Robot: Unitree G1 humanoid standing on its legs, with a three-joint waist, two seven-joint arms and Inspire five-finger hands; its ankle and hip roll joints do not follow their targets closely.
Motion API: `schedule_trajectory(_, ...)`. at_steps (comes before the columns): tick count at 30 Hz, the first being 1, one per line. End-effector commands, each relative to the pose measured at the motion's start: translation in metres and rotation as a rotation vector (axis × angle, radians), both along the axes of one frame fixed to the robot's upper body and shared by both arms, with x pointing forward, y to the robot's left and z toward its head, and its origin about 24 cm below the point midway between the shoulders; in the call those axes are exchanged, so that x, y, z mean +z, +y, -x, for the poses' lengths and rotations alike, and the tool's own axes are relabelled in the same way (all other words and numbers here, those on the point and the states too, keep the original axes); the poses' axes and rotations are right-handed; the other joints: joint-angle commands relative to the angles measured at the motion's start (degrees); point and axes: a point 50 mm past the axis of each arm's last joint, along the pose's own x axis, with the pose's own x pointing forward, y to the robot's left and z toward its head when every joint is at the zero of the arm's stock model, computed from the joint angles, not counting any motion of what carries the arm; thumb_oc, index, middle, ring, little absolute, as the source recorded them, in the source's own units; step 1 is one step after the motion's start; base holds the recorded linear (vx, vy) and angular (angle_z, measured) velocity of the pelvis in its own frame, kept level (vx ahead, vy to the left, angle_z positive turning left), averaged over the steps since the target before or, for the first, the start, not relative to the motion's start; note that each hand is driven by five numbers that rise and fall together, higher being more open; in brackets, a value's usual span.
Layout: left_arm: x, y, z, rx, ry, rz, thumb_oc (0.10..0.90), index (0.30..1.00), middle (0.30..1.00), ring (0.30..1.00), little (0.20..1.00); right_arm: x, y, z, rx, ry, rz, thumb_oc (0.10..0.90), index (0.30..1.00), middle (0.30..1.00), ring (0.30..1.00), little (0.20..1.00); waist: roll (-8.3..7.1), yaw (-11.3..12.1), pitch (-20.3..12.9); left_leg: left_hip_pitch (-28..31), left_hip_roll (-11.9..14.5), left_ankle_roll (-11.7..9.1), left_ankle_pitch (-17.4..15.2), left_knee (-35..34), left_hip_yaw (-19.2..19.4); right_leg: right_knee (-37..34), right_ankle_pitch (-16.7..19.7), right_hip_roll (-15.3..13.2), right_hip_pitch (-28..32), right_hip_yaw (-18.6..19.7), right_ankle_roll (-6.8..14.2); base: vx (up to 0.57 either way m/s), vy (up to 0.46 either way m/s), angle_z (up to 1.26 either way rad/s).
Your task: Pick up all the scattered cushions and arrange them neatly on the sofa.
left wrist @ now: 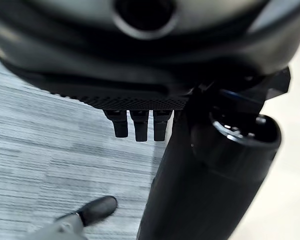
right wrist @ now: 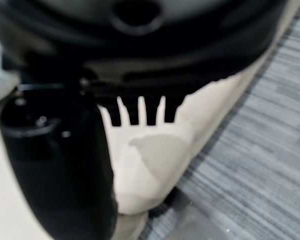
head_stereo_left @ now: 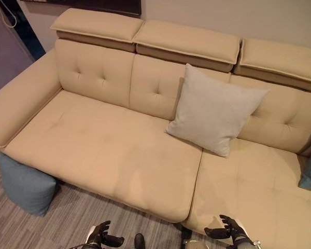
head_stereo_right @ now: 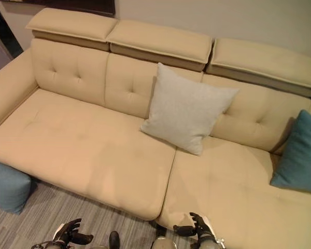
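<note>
Fingers relaxed, empty on left hand point(head_stereo_left: 99, 234) and right hand point(head_stereo_left: 229, 229); pale grey square fabric cushion point(head_stereo_left: 214, 110) leaned on beige upholstered sofa point(head_stereo_left: 109, 145) well beyond fingertips.

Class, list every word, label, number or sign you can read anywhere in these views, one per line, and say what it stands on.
None: no readable text on the beige sofa, the grey cushion, the teal cushion on the seat, or the blue cushion on the floor.
</note>
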Motion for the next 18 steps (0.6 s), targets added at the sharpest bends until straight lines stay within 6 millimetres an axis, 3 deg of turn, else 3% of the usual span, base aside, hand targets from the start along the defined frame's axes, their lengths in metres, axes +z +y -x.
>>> schedule_trajectory(1,0.01,0.016,-0.014,0.003,-0.063,-0.061,0.8,0.9,0.9,0.9,0.9,0.007,0.001,-0.014,0.019,-0.058,0.021,0.8,0.9,0.9,0.9,0.9,-1.0,1.3,-1.9,-0.6,-0.2,-1.8,-5.3,2.2,-5.8,5.6,-4.0,5.9,-0.8,5.4,-1.7,-0.15,-0.07,0.86)
schedule_trajectory(3,0.01,0.019,-0.012,0.009,-0.055,-0.067,0.8,0.9,0.9,0.9,0.9,0.003,0.004,-0.009,0.001,-0.041,-0.001,0.8,0.9,0.9,0.9,0.9,-1.11,1.9,-3.1,-2.3,0.0,-2.2,-4.2,2.2,-6.8,6.9,-6.4,7.0,1.6,6.2,-1.9,-0.13,-0.115,0.68)
schedule_trajectory(6,0.009,0.021,-0.006,0.045,-0.047,-0.069,0.8,0.9,0.9,0.9,0.9,0.002,0.008,-0.01,0.004,-0.047,-0.015,0.8,0.9,0.9,0.9,0.9,-2.04,3.0,-4.1,-3.2,0.0,-3.2,-3.5,1.8,-7.7,1.4,-8.2,7.3,5.5,6.0,-2.8,-0.07,-0.18,0.26)
schedule_trajectory(10,0.009,0.019,-0.009,0.083,-0.069,-0.055,0.8,0.9,0.9,0.9,0.9,0.006,0.007,-0.017,0.005,-0.072,-0.012,0.8,0.9,0.9,0.9,0.9,-2.21,3.3,-3.8,-5.6,0.7,-4.4,-1.7,2.1,-8.4,-2.0,-8.5,8.6,5.8,7.2,-3.7,-0.09,-0.13,0.29)
schedule_trajectory(12,0.01,0.015,-0.015,0.08,-0.087,-0.046,0.8,0.9,0.9,0.9,0.9,0.01,0.005,-0.021,-0.002,-0.101,-0.009,0.8,0.9,0.9,0.9,0.9,-2.01,3.2,-2.9,-7.9,1.2,-5.6,0.2,2.3,-9.1,-4.1,-8.8,8.8,6.4,5.6,-4.2,-0.22,-0.198,0.31)
schedule_trajectory(14,0.011,0.008,-0.021,0.072,-0.102,-0.033,0.8,0.9,0.9,0.9,0.9,0.012,-0.003,-0.021,-0.021,-0.106,0.014,0.8,0.9,0.9,0.9,0.9,-1.46,3.0,-1.4,-10.6,2.2,-6.3,2.7,3.1,-7.1,-5.1,-8.7,8.6,6.8,1.7,-4.8,-0.25,-0.161,1.17)
schedule_trajectory(16,0.01,0.007,-0.02,0.066,-0.098,-0.035,0.8,0.9,0.9,0.9,0.9,0.012,-0.005,-0.02,-0.023,-0.1,0.021,0.8,0.9,0.9,0.9,0.9,-1.51,2.8,-1.3,-10.8,2.7,-6.2,2.8,3.3,-5.1,-5.4,-8.4,8.3,6.9,0.4,-5.0,-0.09,-0.037,2.37)
schedule_trajectory(18,0.007,0.005,-0.015,0.063,-0.08,-0.034,0.8,0.9,0.9,0.9,0.9,0.011,-0.007,-0.016,-0.033,-0.091,0.025,0.8,0.9,0.9,0.9,0.9,-1.8,2.4,-1.6,-10.1,3.9,-6.0,2.0,4.0,-1.4,-5.9,-7.9,7.7,7.2,-1.7,-5.2,-0.07,-0.017,0.51)
